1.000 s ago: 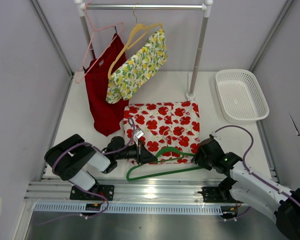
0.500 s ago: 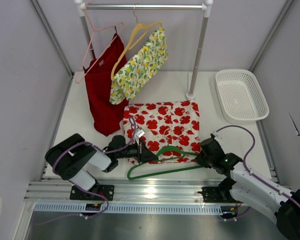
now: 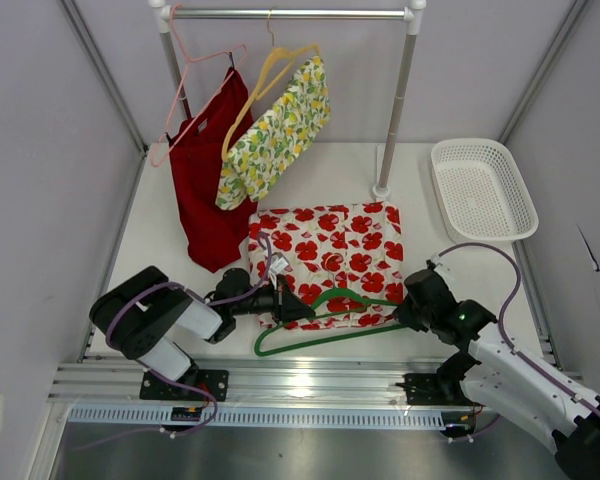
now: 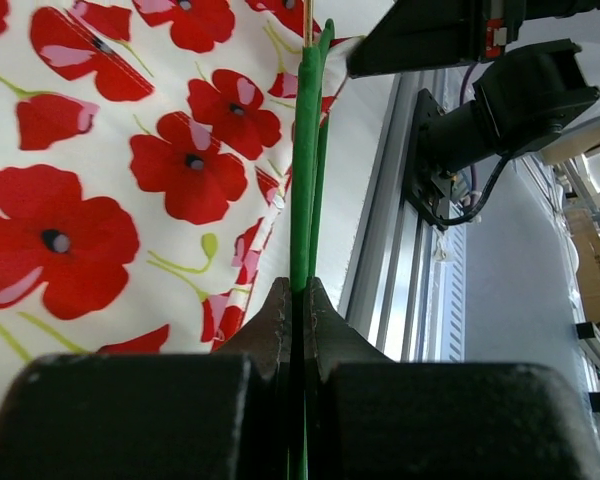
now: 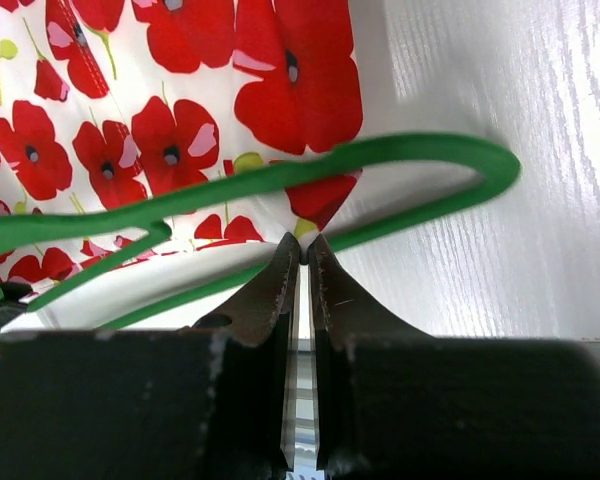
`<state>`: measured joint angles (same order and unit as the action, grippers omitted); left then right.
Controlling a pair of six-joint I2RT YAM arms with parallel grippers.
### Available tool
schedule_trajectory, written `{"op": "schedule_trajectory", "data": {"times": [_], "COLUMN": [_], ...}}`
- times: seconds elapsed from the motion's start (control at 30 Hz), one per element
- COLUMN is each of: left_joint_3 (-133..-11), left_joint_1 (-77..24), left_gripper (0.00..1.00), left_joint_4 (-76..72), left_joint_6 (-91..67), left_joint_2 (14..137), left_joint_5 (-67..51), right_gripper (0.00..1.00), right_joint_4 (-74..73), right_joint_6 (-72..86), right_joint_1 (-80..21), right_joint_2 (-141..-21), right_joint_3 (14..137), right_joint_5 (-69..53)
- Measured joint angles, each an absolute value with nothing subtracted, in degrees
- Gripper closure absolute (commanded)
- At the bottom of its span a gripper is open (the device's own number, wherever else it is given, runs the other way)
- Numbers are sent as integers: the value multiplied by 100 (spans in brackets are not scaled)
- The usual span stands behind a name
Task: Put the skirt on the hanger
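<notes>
The task is at an early stage: the hanger [image 4: 304,160] is in hand, but the skirt [image 3: 330,250] is not on it yet. The skirt lies mostly flat on the desk [image 3: 430,230], in front of the clothes rail and roughly midway between the 2 arms. Only its near right corner is lifted. The hanger lies low across the skirt's near edge, with its hook over the flowered fabric and its long bottom bar running along the desk just in front of the hem.

Only the left arm holds the hanger. The left gripper [image 4: 297,290] is clamped tight on the thin green wire at the hanger's left side, the wire running straight out between its fingers. The right gripper [image 5: 303,245] sits at the hanger's right end, fingers almost together, and appears to pinch the skirt's near right corner.

What is left, as I judge it, is nearly everything that matters. The skirt has to be draped over or fastened to the hanger.
</notes>
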<state>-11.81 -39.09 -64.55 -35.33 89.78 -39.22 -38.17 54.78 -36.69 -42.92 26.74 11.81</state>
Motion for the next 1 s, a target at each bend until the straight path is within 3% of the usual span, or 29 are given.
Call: {"op": "schedule_trajectory", "data": {"times": [1.0], "left_joint_3": [-1332], "left_joint_1": [-3671], "left_gripper": [100], "left_joint_4": [-5894], "left_joint_6": [-2687], "left_joint_2": [8917], "left_joint_5": [-3800], "right_gripper": [99], "right_joint_4": [-4324], "right_joint_6": [5087], "right_joint_1": [-2759], "right_joint_2": [-4263], "right_joint_3": [3212], "right_joint_5": [843]}}
